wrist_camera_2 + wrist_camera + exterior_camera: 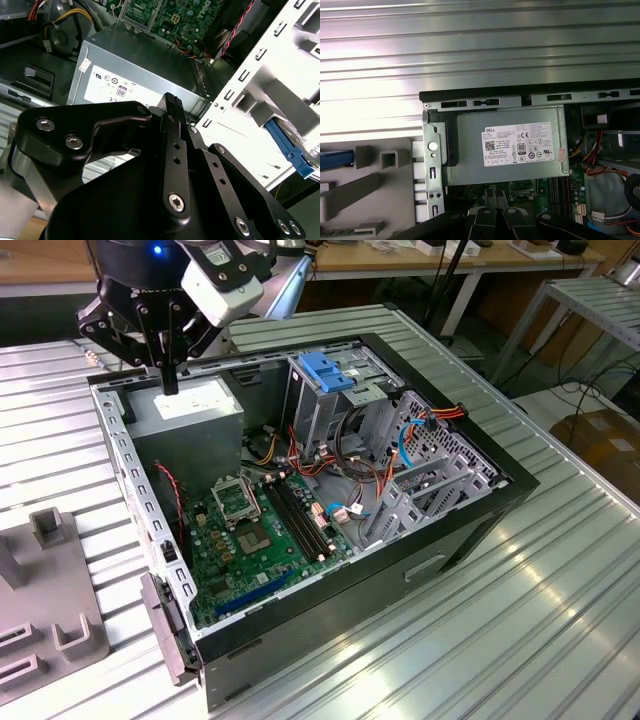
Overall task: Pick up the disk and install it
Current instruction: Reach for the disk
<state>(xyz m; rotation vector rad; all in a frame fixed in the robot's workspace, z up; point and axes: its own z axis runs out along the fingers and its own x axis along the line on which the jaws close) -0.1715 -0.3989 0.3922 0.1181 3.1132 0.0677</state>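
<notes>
In the first wrist view, the disk (335,159), seen only as a blue plastic rail, sat in the grey moulded fixture (375,185) on the ribbed metal table (480,45), outside the open black computer case (485,94). The black gripper (496,195), closed and empty, hung over the grey power-supply box (470,150).

I see case (455,540) on table (560,640), power supply (195,412) in its back corner, motherboard (255,530) before it, drive cage (325,390) at the exterior view's right, gripper (170,386) above power supply.
</notes>
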